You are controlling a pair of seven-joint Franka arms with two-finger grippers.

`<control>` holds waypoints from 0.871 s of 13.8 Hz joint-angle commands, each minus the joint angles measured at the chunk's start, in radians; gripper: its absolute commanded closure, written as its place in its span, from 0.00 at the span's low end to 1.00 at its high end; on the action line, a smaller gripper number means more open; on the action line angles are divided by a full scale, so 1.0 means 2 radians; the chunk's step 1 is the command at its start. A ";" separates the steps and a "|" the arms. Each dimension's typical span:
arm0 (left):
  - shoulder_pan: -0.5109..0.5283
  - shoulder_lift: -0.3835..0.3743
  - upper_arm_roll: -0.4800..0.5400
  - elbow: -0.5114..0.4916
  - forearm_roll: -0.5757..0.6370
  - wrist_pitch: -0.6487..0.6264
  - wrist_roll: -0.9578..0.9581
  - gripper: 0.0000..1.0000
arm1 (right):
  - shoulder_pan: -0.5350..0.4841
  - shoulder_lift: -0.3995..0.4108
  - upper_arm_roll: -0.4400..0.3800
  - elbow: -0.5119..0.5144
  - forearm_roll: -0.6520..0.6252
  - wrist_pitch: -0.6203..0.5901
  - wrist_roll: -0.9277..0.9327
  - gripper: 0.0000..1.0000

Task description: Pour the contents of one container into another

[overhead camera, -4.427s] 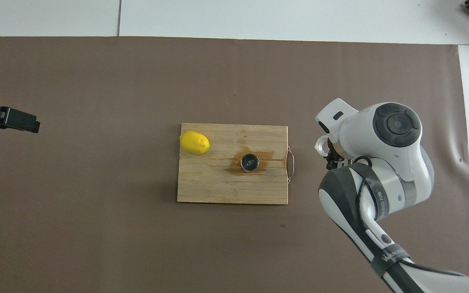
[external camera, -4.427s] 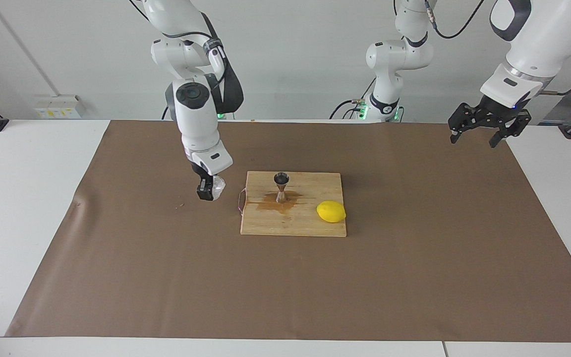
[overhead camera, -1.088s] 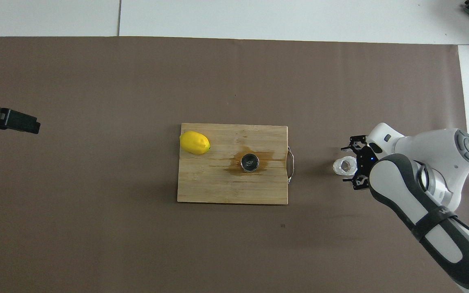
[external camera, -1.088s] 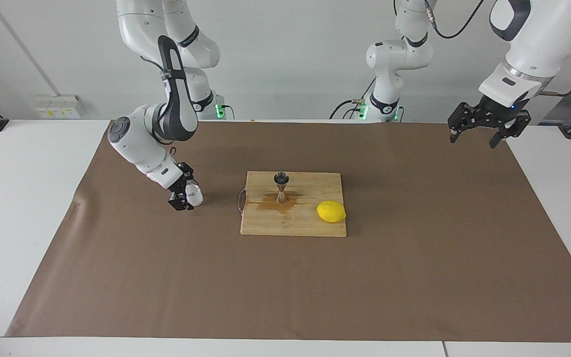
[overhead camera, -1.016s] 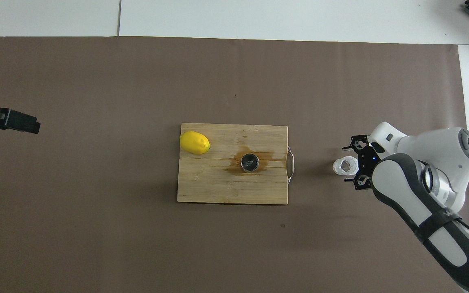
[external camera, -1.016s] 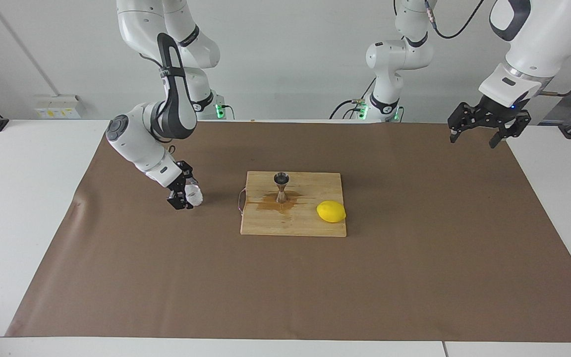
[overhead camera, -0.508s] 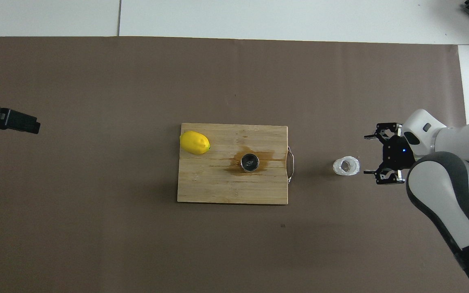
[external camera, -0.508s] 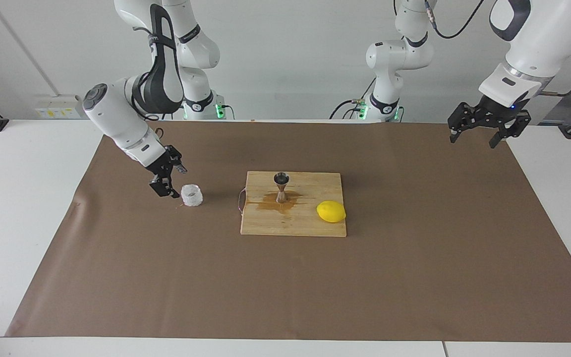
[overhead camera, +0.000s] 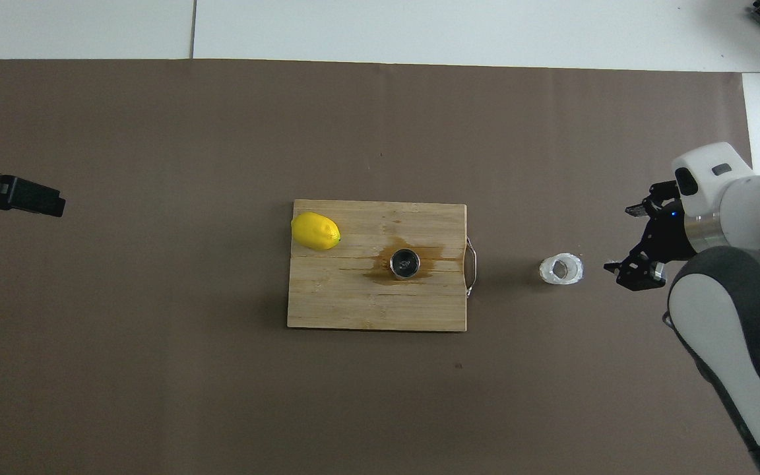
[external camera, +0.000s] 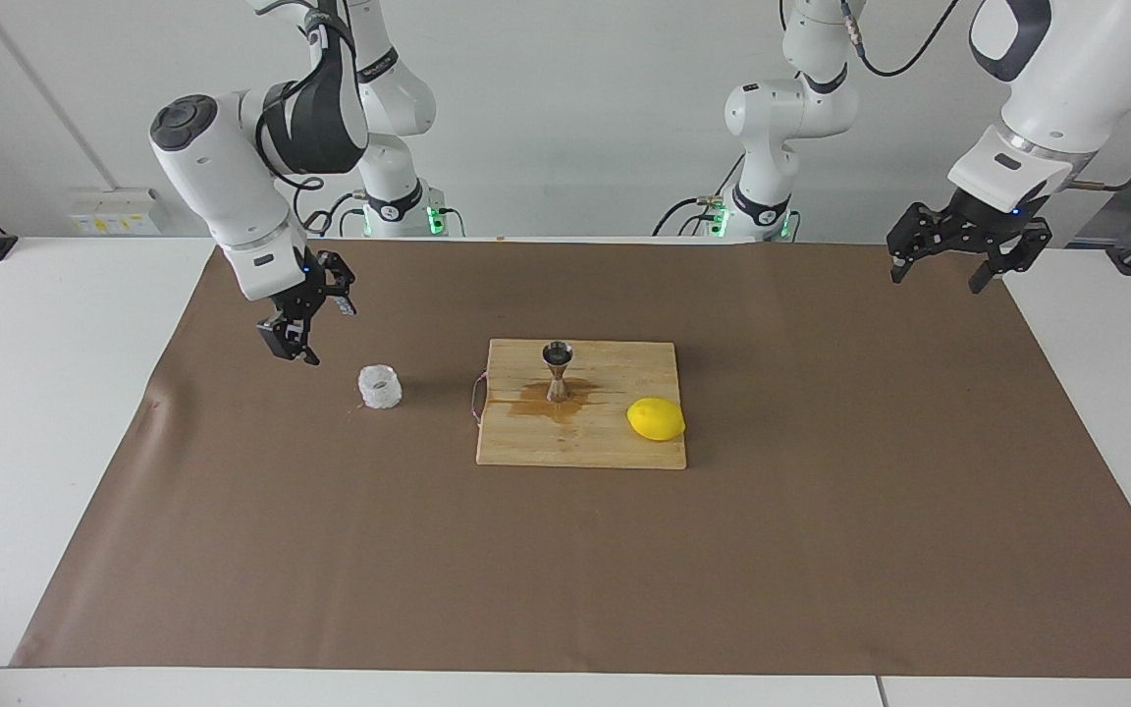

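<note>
The whitish bumpy cup point(external camera: 380, 386) point(overhead camera: 561, 270) stands upright on the brown paper, beside the board's handle toward the right arm's end of the table. The steel jigger point(external camera: 557, 370) point(overhead camera: 405, 262) stands upright on the wooden board point(external camera: 615, 444) point(overhead camera: 340, 300), in a brown wet stain. My right gripper point(external camera: 313, 324) point(overhead camera: 623, 239) hangs open and empty in the air, clear of the cup, toward the right arm's end of the table. My left gripper point(external camera: 937, 280) point(overhead camera: 20, 196) waits open and empty, raised over the paper's edge at the left arm's end.
A yellow lemon point(external camera: 656, 419) point(overhead camera: 315, 231) lies on the board's corner toward the left arm's end. The board has a wire handle point(external camera: 475, 401) point(overhead camera: 472, 265) on the cup's side. Brown paper point(external camera: 821, 550) covers most of the white table.
My right gripper has let go of the cup, which now stands on the paper, and has drawn back and risen away from it. The left arm has not moved.
</note>
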 commanded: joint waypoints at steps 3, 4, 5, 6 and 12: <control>-0.004 -0.001 0.003 -0.004 0.002 0.008 0.006 0.00 | 0.040 0.006 0.003 0.072 -0.058 -0.050 0.194 0.00; -0.004 -0.001 0.003 -0.004 0.002 0.008 0.006 0.00 | 0.049 0.009 0.003 0.087 -0.067 -0.058 0.234 0.00; -0.004 -0.001 0.003 -0.004 0.002 0.008 0.006 0.00 | 0.051 0.009 0.003 0.100 -0.072 -0.067 0.273 0.00; -0.004 -0.001 0.003 -0.004 0.002 0.008 0.006 0.00 | 0.052 0.010 0.003 0.108 -0.074 -0.072 0.309 0.00; -0.004 -0.001 0.003 -0.004 0.002 0.008 0.006 0.00 | 0.055 0.011 0.002 0.151 -0.090 -0.110 0.495 0.00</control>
